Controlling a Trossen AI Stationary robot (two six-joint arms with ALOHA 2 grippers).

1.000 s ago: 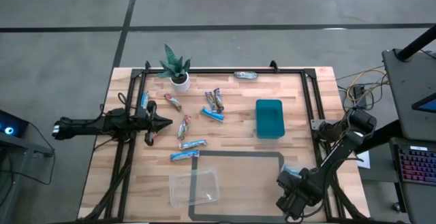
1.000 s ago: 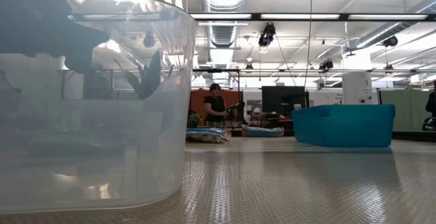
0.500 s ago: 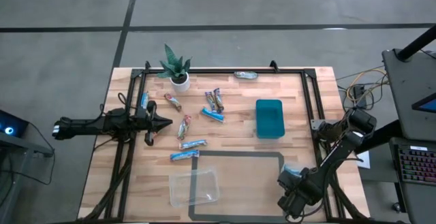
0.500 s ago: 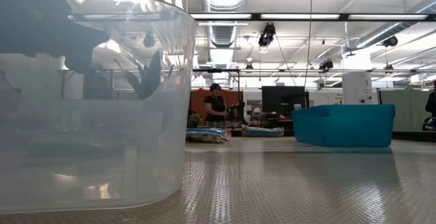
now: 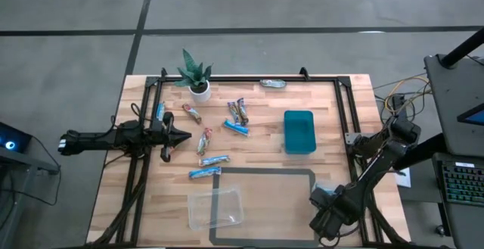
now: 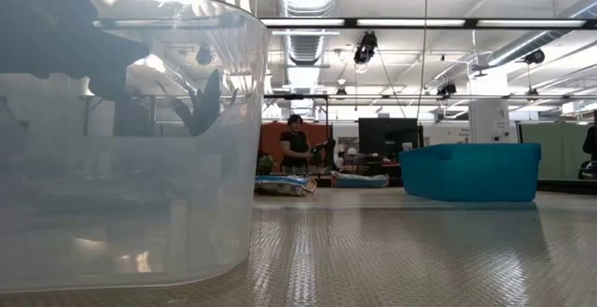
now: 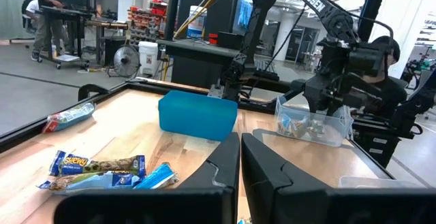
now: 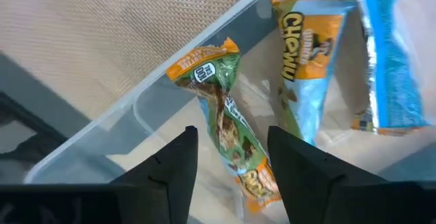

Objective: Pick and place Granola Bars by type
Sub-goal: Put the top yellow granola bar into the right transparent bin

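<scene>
- The right gripper is hanging over a clear tub at the near right corner of the table. Its fingers are spread apart and are holding nothing.
- In my judgement, the step in hand is a drop that is just finishing: a green-and-orange bar is lying in the tub under the open fingers, beside an orange Chewy bar and a blue-wrapped bar.
- The next move is probably calling for the right arm to lift clear of the tub wall and travel across to the loose bars, which are lying well apart from it.
- The left gripper is reaching high over the left side of the table, pointing toward the middle. Its fingers are pressed nearly together, with only a thin gap, and are pinching nothing.
- The remaining Granola Bars are lying scattered left of the teal bin: a cluster near the middle, two blue ones nearer the front, and a silvery one at the far edge.
- Another clear tub is standing at the front, on the taped rectangle.
- A small potted plant is standing at the far left corner.
</scene>
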